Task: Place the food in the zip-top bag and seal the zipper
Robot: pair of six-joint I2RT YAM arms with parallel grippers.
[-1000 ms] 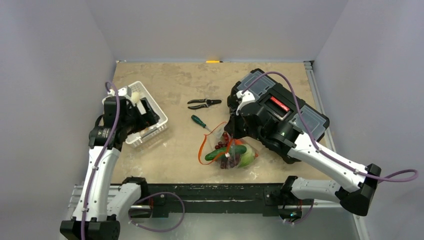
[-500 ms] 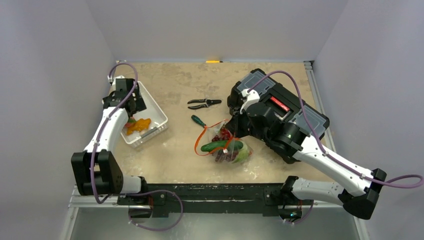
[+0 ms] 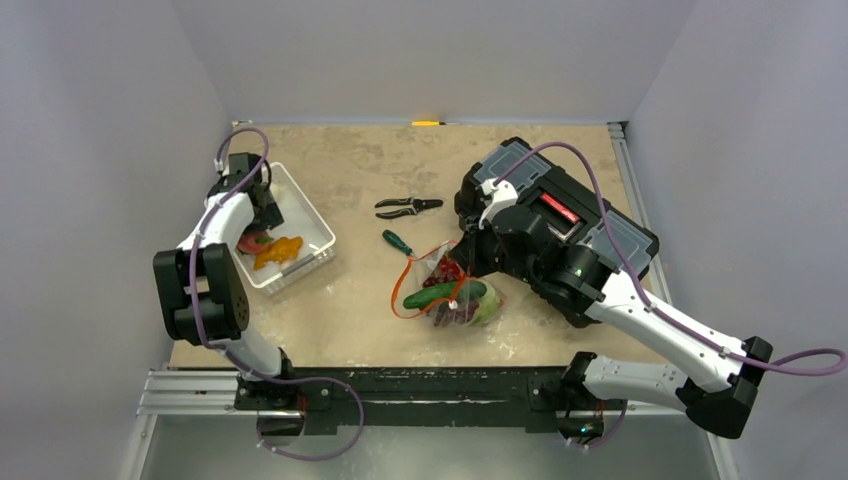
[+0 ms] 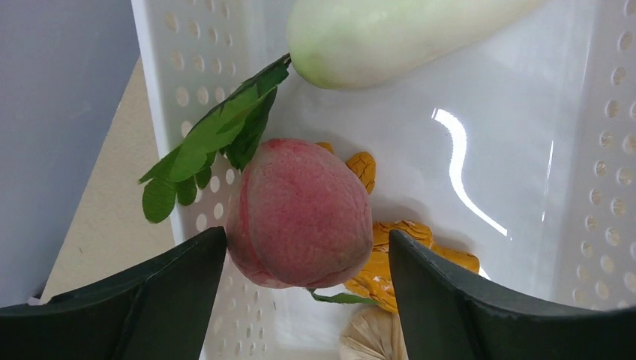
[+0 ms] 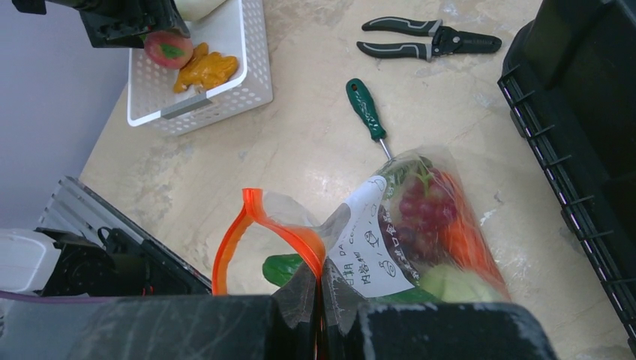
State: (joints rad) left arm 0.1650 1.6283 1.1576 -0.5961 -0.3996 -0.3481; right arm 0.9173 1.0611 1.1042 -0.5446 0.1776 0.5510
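The pink-red peach [image 4: 300, 214] lies in the white basket [image 4: 592, 150], between the open fingers of my left gripper [image 4: 306, 238]. The left finger is at its side and the right finger stands apart. In the top view the left gripper [image 3: 257, 226] is down in the basket [image 3: 315, 232] at the peach [image 3: 249, 241]. My right gripper [image 5: 321, 300] is shut on the orange-red zipper [image 5: 259, 221] of the clear zip-top bag [image 5: 375, 225]. It holds the mouth open as a loop. The bag holds the cucumber [image 5: 289, 268], grapes [image 5: 416, 210], carrot [image 5: 465, 236] and cabbage [image 5: 450, 286].
The basket also holds a pale green-white vegetable [image 4: 390, 37], green leaves [image 4: 217, 135] and an orange piece [image 4: 405, 259]. Pliers [image 3: 408, 207] and a green-handled screwdriver [image 3: 398, 243] lie behind the bag. A black toolbox [image 3: 560, 225] stands at the right.
My left arm has swung to the far left of the basket and come down with its fingers around the peach. My right gripper still holds the bag in about the same place.
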